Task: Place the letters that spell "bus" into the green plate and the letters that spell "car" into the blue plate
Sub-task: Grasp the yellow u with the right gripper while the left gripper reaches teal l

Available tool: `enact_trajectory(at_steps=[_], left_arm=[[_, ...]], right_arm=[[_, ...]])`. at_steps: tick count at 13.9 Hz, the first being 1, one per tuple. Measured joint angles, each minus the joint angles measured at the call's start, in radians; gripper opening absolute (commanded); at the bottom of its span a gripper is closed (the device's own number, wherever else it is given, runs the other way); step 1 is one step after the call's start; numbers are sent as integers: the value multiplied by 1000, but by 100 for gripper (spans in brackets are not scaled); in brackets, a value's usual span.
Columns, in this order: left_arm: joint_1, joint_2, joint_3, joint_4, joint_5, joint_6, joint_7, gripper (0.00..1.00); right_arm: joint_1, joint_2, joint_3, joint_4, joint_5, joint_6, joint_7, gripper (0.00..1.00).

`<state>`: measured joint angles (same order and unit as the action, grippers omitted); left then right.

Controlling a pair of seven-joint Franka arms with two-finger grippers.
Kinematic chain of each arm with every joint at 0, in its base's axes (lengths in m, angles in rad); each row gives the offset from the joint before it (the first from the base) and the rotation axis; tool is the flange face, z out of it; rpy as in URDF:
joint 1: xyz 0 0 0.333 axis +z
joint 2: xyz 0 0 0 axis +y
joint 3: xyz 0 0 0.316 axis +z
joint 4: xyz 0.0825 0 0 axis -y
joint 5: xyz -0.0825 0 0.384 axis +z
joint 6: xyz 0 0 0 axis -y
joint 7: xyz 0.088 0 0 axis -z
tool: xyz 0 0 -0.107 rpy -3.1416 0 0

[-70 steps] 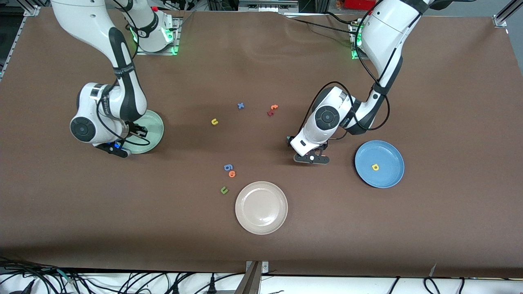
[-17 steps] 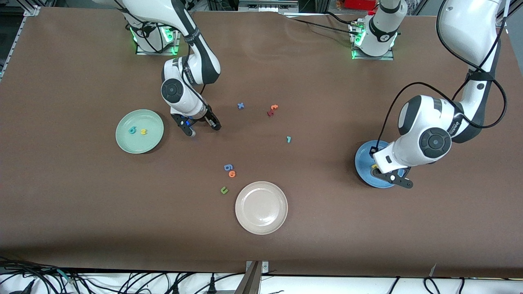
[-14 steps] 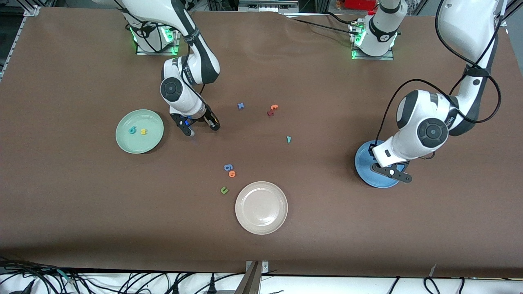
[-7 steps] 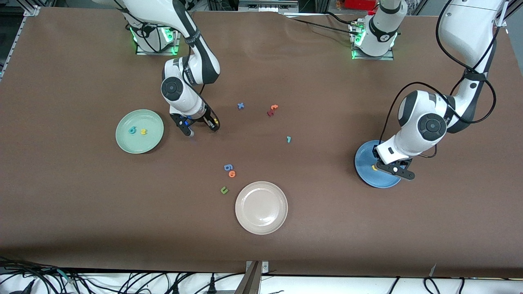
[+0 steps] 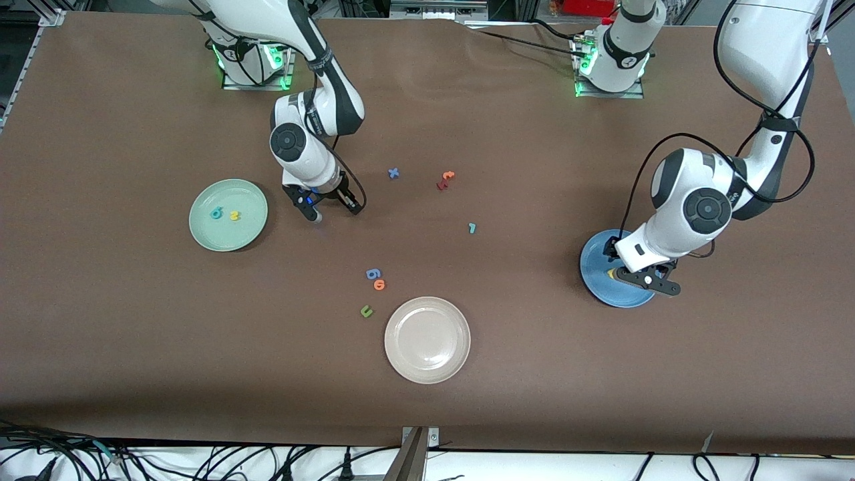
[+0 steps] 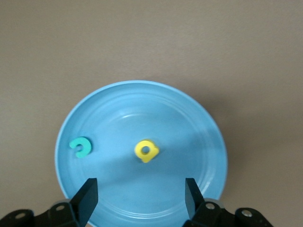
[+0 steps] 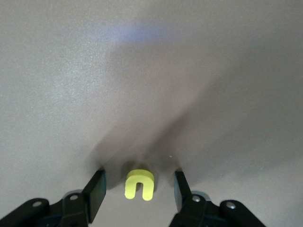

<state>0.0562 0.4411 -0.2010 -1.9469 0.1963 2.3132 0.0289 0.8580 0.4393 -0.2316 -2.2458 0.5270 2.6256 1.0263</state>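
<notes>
Right hand (image 5: pixel 332 204), front view: low over counter (image 5: pixel 133 347) beside green plate (image 5: pixel 200 234); left hand (image 5: pixel 644 280) over blue plate (image 5: pixel 591 267). Left wrist: fingers (image 6: pixel 88 196) apart, empty; teal c (image 6: pixel 80 146) and yellow a (image 6: pixel 146 150) lie inside plate. Right wrist: fingers (image 7: pixel 96 189) apart, straddling yellow u (image 7: pixel 139 184); advise centring before closing.

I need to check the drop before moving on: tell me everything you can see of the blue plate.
The blue plate is round, glossy mid-blue, with a shallow rim and faint rings. It sits flat on the brown table toward the left arm's end. Inside lie a teal c and a yellow a, apart. The left gripper hangs over it, jaws open and empty.
</notes>
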Motion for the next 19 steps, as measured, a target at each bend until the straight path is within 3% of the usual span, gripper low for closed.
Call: enact_trajectory(at_steps=[2,5,7,9,13,15,19], left_arm=[[-53,0,-12,9,-23,-17,-107,83],[-238,8,-19,11,-59,-21,-379,82],[-355,26,-22,29,-112,-21,-527,80],[-439,56,-21,63,-172,-21,-606,79],[-518,158,-20,153,-176,-7,-693,70],[-521,198,-19,172,-176,13,-699,70],[-521,227,-12,177,-176,36,-701,66]], right_arm=[[0,-1,0,0,0,1,0,43],[1,-6,0,0,0,3,0,16],[2,-9,-1,0,0,1,0,3],[2,-10,-1,-1,0,1,0,2],[4,-11,-15,10,0,-35,0,2],[9,-20,-67,55,-12,-162,-11,2],[9,-65,-249,197,-92,-513,-130,2]])
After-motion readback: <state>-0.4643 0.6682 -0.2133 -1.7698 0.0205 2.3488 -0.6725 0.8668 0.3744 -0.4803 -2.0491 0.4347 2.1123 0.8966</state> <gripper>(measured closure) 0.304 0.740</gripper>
